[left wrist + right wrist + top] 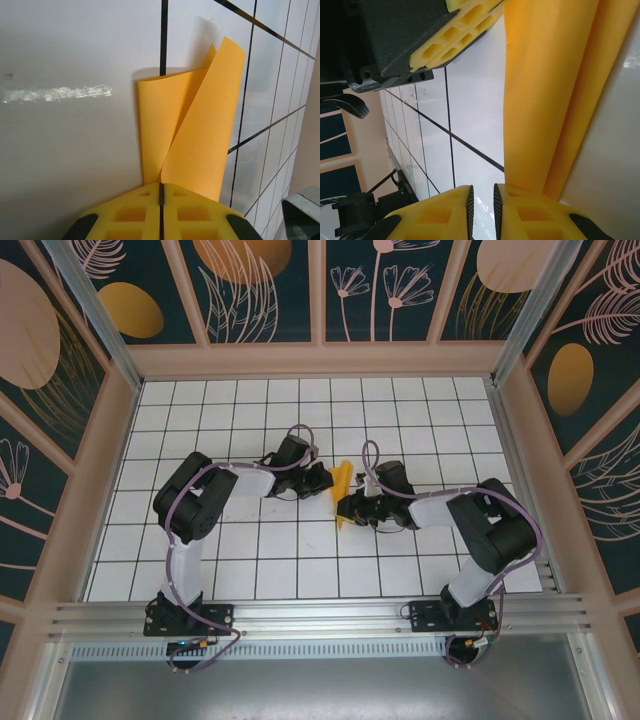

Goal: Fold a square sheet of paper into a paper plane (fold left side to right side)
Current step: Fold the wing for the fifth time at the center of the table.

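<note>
The orange-yellow sheet of paper [342, 482] stands up off the white grid table as a narrow folded shape between my two grippers. In the left wrist view the paper [200, 130] curls over on itself, and its lower edge runs into the tips of my left gripper [161, 185], which is shut on it. In the right wrist view the paper [545, 100] rises just right of my right gripper [481, 187]. Those jaws stand a narrow gap apart with only table showing between them. The left gripper [455, 30] hangs above. From the top, the left gripper [325, 480] and right gripper [350, 508] flank the paper.
The white grid table [260, 570] spreads on all sides of the paper. Patterned walls [320, 290] enclose it at the back and sides. A metal rail [320, 620] with both arm bases runs along the near edge. A pale smear [60, 93] marks the table.
</note>
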